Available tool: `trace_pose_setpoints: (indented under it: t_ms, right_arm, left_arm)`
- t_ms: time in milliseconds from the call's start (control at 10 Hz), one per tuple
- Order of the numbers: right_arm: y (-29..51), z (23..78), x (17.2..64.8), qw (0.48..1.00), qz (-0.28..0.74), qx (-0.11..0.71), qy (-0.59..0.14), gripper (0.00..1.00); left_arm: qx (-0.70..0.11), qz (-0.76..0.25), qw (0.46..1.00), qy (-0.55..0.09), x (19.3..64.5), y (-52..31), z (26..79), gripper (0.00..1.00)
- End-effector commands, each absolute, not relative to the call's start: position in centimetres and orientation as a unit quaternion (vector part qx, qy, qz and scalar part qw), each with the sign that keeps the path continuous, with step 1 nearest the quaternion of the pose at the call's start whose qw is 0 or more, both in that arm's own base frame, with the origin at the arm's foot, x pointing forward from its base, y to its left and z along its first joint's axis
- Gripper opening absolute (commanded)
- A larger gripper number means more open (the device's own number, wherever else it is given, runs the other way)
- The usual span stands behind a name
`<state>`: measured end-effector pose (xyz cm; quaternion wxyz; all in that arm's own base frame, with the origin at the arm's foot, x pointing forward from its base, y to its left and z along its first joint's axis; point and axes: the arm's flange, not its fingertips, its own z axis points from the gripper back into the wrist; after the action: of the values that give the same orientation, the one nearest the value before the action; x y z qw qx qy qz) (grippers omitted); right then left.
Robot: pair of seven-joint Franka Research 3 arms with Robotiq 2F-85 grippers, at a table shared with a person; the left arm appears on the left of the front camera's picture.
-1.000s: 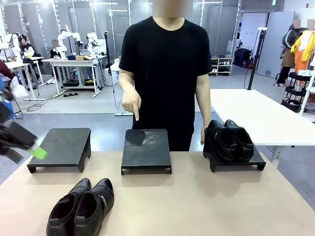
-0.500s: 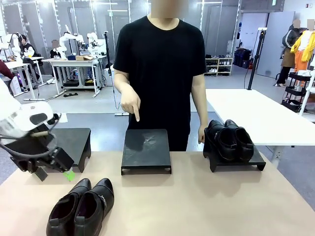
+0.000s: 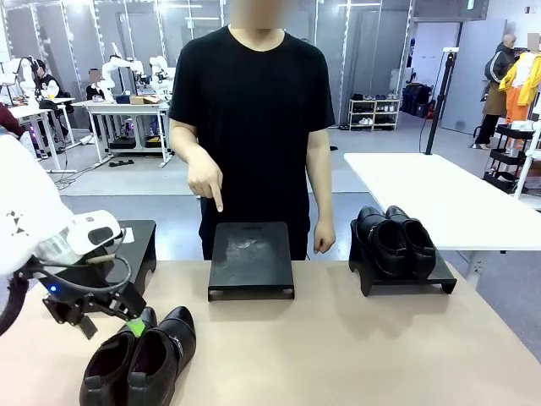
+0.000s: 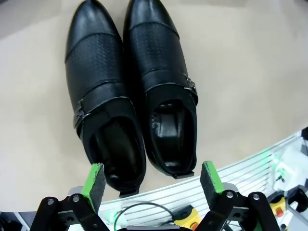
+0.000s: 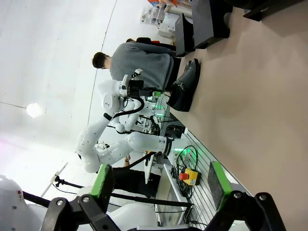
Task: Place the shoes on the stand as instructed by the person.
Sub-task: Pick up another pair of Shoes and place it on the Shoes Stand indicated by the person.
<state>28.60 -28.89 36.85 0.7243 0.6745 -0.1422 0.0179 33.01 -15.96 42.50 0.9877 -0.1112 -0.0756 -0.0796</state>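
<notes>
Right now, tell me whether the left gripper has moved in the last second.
Yes. The left gripper has swung right and down past the left stand, and now hovers open above the buckled shoes.

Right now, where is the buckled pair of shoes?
Front view: the buckled pair sits near-left on the table, before the left stand, below the open left gripper.

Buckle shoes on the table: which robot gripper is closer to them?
Left. The left gripper hovers open right at the heel end of the buckled shoes; the right gripper, also open, is far off from them.
</notes>
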Motion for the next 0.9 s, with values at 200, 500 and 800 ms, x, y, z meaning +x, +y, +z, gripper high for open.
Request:
trace_pose_setpoints:
  t_ms: [200,500,800]
  right_arm:
    - [-28.7,37.0,28.3,0.729,0.019,0.67,-0.14,1.0]
    - [-28.7,37.0,28.3,0.729,0.019,0.67,-0.14,1.0]
    - [-28.7,37.0,28.3,0.729,0.019,0.67,-0.14,1.0]
  left_arm:
    - [-0.091,-0.031,0.993,-0.075,29.7,-14.7,35.7,1.0]
    - [-0.102,-0.019,0.993,-0.056,30.2,-14.5,33.7,1.0]
    - [-0.103,-0.02,0.994,-0.036,30.9,-14.8,32.0,1.0]
